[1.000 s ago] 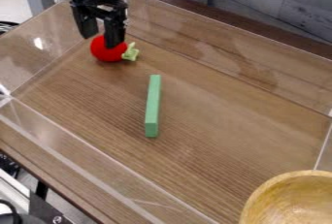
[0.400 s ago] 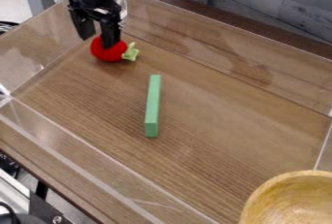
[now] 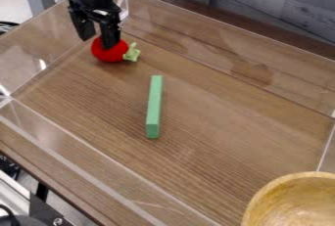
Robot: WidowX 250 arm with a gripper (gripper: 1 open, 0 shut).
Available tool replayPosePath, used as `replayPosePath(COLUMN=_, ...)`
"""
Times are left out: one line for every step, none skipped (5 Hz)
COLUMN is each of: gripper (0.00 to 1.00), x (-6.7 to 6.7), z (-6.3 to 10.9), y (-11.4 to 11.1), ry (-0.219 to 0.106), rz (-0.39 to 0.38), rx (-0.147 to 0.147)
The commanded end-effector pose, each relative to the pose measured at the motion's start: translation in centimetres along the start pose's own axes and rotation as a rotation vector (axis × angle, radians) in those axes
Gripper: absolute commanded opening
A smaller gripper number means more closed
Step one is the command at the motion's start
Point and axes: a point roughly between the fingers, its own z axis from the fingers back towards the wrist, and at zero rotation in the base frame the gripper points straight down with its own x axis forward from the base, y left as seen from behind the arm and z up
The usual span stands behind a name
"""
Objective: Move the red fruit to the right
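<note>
One red fruit point(image 3: 110, 50), one green bar point(image 3: 155, 107)

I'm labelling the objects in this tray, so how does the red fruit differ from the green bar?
The red fruit is round and bright red with a small green leaf; the green bar is long, flat and plain green. The fruit sits at the far left, directly under the open end effector; the bar lies near the middle with nothing over it. Both rest on the wooden tray floor.

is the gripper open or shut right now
Open: the gripper fingers stand apart, pointing down over the red fruit, not closed on it.
</note>
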Motion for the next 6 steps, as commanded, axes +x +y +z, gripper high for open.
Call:
replayPosePath(gripper=1.0, x=0.89, z=1.55, y=0.87, ry=-0.062, rz=0.006, rx=0.033)
replayPosePath(gripper=1.0, x=1.02, z=1.46, y=0.92, ry=-0.07, rz=0.005, rx=0.031)
replayPosePath(gripper=1.0, x=1.14, z=1.41, y=1.04, ry=-0.077, rz=0.005, rx=0.029)
replayPosePath(gripper=1.0, x=1.25, z=1.35, y=1.19, ry=-0.083, rz=0.007, rx=0.026)
replayPosePath(gripper=1.0, x=1.39, z=1.32, y=1.36, ry=-0.088, rz=0.009, rx=0.025)
replayPosePath(gripper=1.0, x=1.32, z=1.25, y=1.28, ry=-0.091, rz=0.008, rx=0.021)
